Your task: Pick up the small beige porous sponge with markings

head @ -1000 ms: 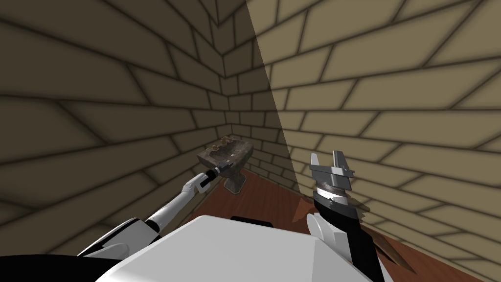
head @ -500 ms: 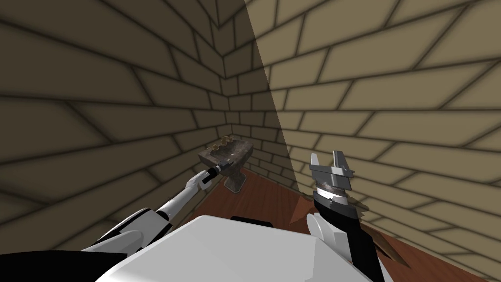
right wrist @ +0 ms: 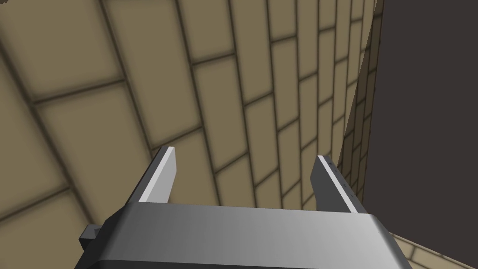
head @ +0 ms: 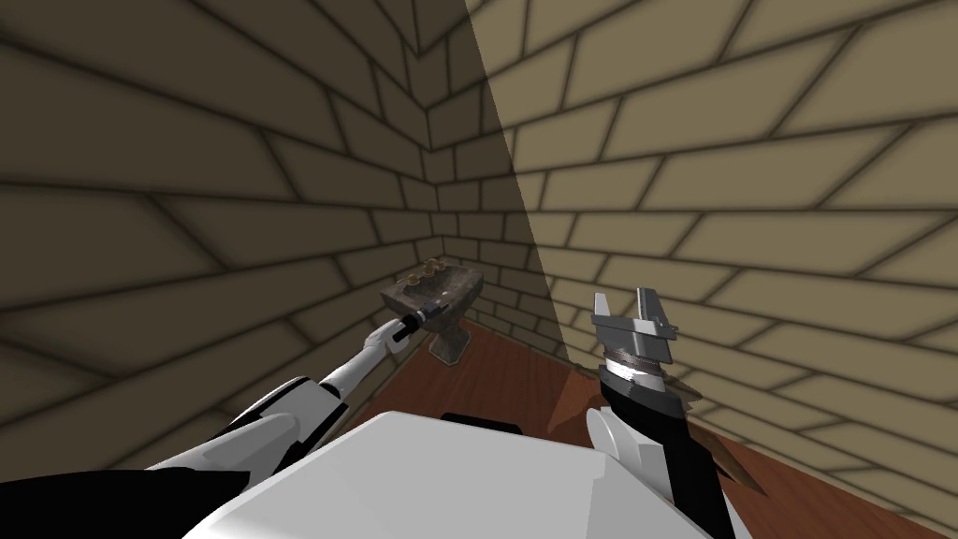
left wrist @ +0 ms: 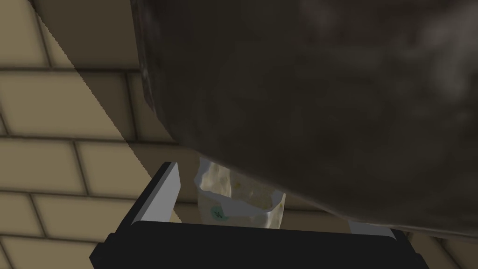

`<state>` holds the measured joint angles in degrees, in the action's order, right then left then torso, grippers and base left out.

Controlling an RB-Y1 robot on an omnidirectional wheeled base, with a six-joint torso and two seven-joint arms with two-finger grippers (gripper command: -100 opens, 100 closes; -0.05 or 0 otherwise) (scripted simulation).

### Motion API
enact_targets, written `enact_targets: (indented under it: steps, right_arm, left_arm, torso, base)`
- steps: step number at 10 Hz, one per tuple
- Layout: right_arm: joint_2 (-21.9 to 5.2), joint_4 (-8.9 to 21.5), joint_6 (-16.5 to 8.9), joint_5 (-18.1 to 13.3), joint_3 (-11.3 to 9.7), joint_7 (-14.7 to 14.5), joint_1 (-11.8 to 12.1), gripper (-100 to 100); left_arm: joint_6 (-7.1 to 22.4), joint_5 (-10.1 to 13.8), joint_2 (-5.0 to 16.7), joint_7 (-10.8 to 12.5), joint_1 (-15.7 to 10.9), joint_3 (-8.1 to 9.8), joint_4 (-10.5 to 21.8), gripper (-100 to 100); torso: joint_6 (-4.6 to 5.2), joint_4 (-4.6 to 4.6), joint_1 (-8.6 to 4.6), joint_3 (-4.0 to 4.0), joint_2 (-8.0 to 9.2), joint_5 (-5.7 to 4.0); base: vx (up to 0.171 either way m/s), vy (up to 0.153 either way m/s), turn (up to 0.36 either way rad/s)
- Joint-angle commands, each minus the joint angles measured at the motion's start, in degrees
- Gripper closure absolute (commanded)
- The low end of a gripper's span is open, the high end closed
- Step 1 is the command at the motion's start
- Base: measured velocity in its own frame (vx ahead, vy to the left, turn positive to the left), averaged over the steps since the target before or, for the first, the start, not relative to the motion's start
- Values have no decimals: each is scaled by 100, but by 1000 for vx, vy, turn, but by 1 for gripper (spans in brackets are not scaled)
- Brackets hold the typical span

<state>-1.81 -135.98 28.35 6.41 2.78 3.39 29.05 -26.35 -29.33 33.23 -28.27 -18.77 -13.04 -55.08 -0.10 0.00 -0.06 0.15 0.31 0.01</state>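
Observation:
A small beige porous sponge [left wrist: 233,198] with a green round mark lies between the fingers of my left gripper [left wrist: 266,194], close to the dark gripper body. The fingers stand wide apart and do not press it; the gripper is open. One finger [left wrist: 163,191] shows in full, while the other is mostly hidden behind the dark mottled pedestal sink [left wrist: 326,93]. In the head view the left gripper [head: 426,313] reaches the sink's [head: 440,284] front rim in the room's corner. My right gripper [head: 622,304] is raised at the right, open and holding nothing.
Tan brick walls meet in a corner just behind the sink. Small taps [head: 424,269] sit on the sink's back rim. A brown wooden floor [head: 505,384] runs from the pedestal [head: 451,344] toward me. The wall at the right is close to my right arm.
My left arm has stretched further forward, and its gripper has crept slightly up and in along the sink's front rim. The right arm has held still.

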Motion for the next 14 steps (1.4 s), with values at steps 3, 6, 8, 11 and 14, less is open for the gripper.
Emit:
enact_targets:
  steps: [3,6,8,11,14]
  right_arm:
    - [0,0,0,0,0,0,1,0]
    - [0,0,0,0,0,0,0,0]
    - [0,0,0,0,0,0,0,0]
    - [0,0,0,0,0,0,1,0]
    - [0,0,0,0,0,0,1,0]
  left_arm:
    - [-222,25,-76,-2,-540,-67,688,-100]
    - [-222,25,-76,-2,-838,-67,1178,-100]
    - [-395,45,-144,-8,-1268,-124,1585,-100]
    - [-391,46,-131,-2,-1333,-125,1727,-100]
    - [-386,46,-129,1,-1339,-125,1735,100]
  torso:
    - [-1,-5,4,-11,-21,1]
    - [0,-1,1,-4,-9,0]
    - [2,-1,3,-3,-5,1]
    - [-1,-4,0,-12,-21,1]
    - [-1,-9,9,-18,-30,4]
  base:
    - [-37,-9,-4]
    - [-48,-7,-4]
    - [-81,-4,-12]
    - [-15,-7,-1]
    - [0,0,0]
